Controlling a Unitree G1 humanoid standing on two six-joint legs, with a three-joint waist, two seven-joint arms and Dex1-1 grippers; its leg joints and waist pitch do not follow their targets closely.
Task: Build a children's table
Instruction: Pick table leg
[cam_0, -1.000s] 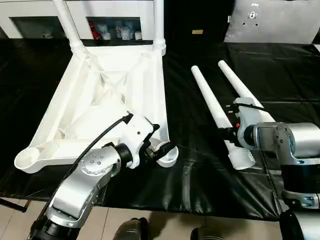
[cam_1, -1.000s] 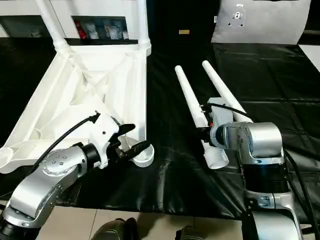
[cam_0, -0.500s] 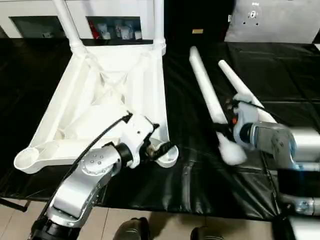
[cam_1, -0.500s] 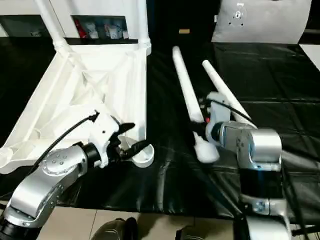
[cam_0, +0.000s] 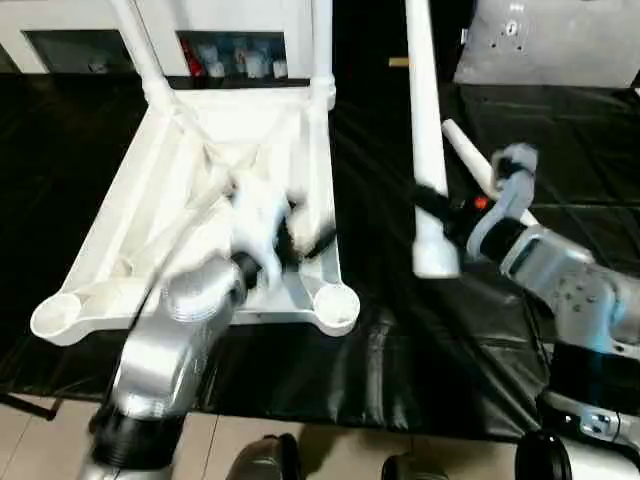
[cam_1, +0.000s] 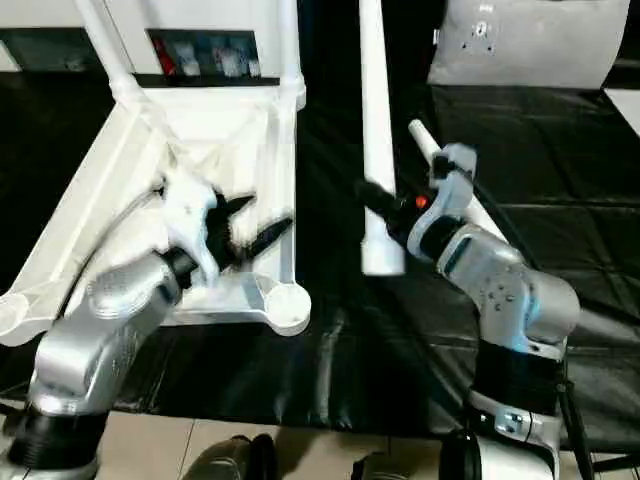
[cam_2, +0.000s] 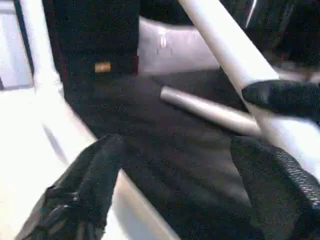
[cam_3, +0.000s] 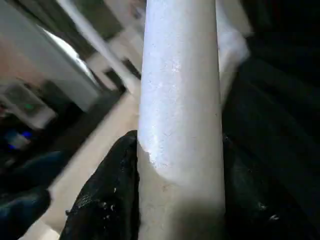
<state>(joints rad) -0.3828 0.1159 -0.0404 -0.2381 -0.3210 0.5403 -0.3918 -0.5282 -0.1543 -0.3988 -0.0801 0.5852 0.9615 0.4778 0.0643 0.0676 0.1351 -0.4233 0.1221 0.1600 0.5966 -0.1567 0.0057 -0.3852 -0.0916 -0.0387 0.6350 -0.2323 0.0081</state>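
The black-covered bench (cam_0: 400, 350) carries the children's table top (cam_0: 200, 180), which lies upside down with its cross-ribbed underside facing up. Two fitted legs (cam_0: 322, 45) stand upright in the top's two far corner sockets. The near right corner socket (cam_0: 335, 305) and the near left corner socket (cam_0: 55, 318) are round and open, with no leg in them.

To the right of the top, the right gripper (cam_1: 385, 205) is clamped around a lifted leg (cam_0: 425, 120), its black fingers (cam_3: 107, 200) pressed on either side of the white tube. That leg hangs at a clear slant above the bench, its wider end (cam_0: 436, 262) downward and just right of the top's right edge, apart from the near right corner socket. One loose leg (cam_0: 470, 155) lies flat on the bench beyond the right gripper, farther right of the top.

The left gripper (cam_1: 255, 225) hovers over the top's right rim, above the near right corner socket, with its fingers (cam_2: 85, 185) spread wide and nothing between them.
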